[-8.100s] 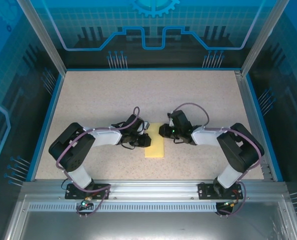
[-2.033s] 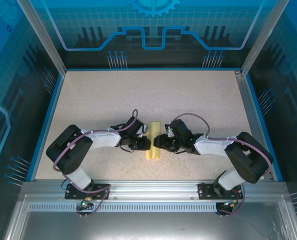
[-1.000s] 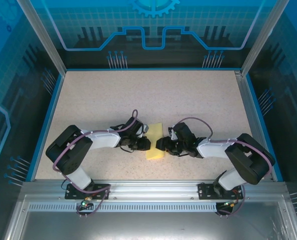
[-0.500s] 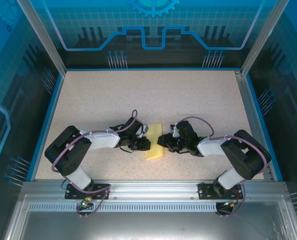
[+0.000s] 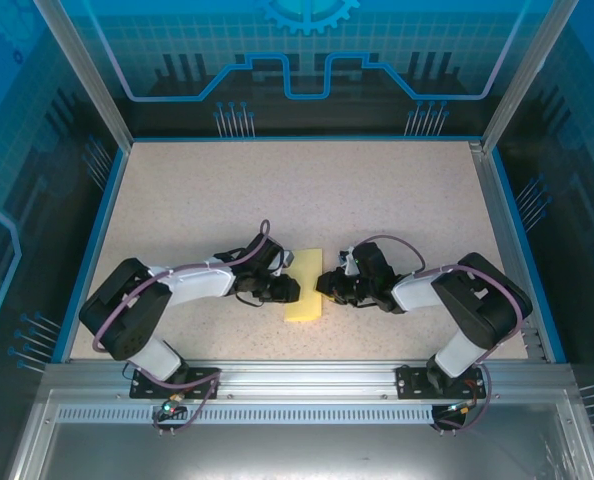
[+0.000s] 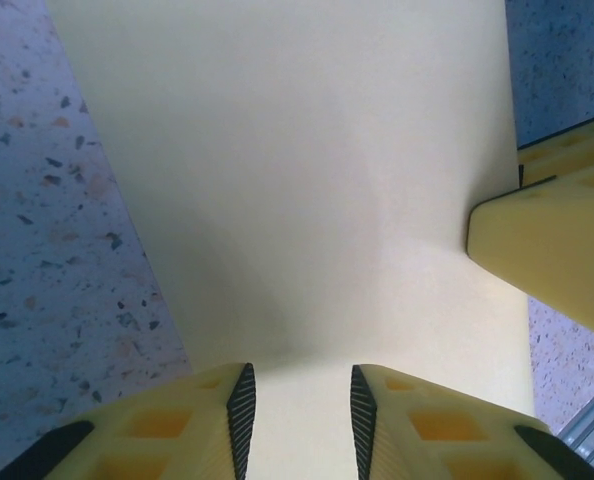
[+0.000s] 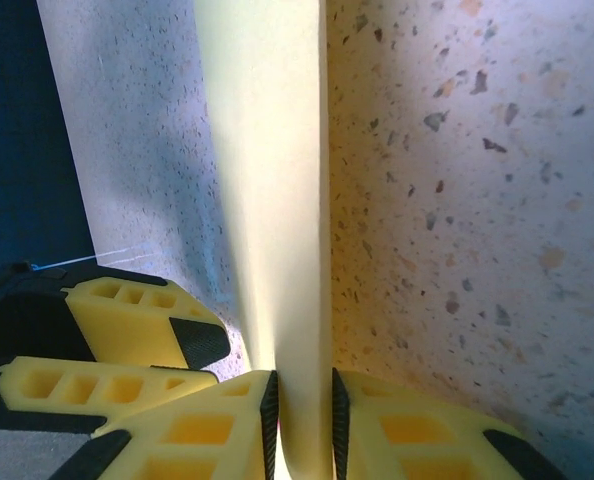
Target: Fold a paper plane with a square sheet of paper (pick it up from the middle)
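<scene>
The square sheet of paper [image 5: 305, 302] is a pale yellow folded strip on the table between both grippers. In the right wrist view the sheet of paper [image 7: 267, 180] stands on edge, and my right gripper [image 7: 302, 385] is closing on its rounded fold. In the left wrist view the sheet of paper [image 6: 297, 170] spreads broad and flat beyond my left gripper [image 6: 299, 385], whose jaws are open with paper showing across the gap. From above, the left gripper [image 5: 293, 290] meets the strip's left edge and the right gripper [image 5: 323, 288] its right edge.
The speckled table [image 5: 307, 190] stretches wide behind the arms. A blue frame [image 5: 87, 250] and glass walls close in the sides and back. A metal rail [image 5: 297, 375] with the arm bases runs along the near edge.
Over the last second the paper has stayed about the same width. The left arm has swung lower and further left while its gripper stays at the paper.
</scene>
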`<state>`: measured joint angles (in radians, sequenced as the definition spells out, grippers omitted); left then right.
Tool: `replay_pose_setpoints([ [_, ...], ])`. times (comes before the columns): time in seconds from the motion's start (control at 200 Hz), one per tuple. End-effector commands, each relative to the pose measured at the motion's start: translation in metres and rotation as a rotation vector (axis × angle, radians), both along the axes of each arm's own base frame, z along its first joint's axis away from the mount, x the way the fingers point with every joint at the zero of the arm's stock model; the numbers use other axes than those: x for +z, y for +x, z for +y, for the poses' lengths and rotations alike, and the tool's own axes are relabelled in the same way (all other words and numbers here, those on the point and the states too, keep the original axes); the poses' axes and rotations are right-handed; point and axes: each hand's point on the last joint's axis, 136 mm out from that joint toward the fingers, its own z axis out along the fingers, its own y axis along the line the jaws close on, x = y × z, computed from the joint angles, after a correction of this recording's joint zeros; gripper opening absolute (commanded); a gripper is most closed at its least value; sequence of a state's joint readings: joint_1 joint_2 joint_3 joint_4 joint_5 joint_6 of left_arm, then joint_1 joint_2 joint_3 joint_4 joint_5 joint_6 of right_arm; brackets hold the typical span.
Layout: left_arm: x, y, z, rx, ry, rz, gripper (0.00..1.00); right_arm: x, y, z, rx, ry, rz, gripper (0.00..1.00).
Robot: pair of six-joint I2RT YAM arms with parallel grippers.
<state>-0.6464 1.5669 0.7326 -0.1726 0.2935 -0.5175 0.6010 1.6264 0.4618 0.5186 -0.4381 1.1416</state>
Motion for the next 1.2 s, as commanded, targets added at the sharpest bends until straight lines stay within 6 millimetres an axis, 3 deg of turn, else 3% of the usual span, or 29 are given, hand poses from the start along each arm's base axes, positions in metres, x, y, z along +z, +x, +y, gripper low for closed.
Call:
replay_pose_setpoints([
  [0.0, 0.021, 0.000, -0.005, -0.024, -0.027, -0.020, 0.37, 0.005, 0.004, 0.002, 0.007, 0.032, -0.015, 0.21],
  [0.43, 0.056, 0.008, 0.028, 0.112, -0.085, -0.073, 0.61, 0.038, 0.008, 0.009, 0.026, 0.069, -0.091, 0.12],
  [0.545, 0.065, 0.010, 0.028, 0.154, -0.170, -0.062, 0.63, 0.055, 0.010, 0.011, 0.035, 0.083, -0.128, 0.11],
  [0.77, 0.101, 0.012, 0.028, 0.233, -0.318, -0.094, 0.67, 0.097, 0.018, 0.013, 0.034, 0.134, -0.216, 0.11],
  [0.965, 0.119, 0.009, 0.020, 0.260, -0.455, -0.067, 0.68, 0.116, 0.024, 0.014, 0.030, 0.170, -0.248, 0.11],
  [1.195, 0.120, 0.003, 0.025, 0.280, -0.460, -0.055, 0.70, 0.134, 0.031, 0.011, 0.015, 0.196, -0.286, 0.11],
])
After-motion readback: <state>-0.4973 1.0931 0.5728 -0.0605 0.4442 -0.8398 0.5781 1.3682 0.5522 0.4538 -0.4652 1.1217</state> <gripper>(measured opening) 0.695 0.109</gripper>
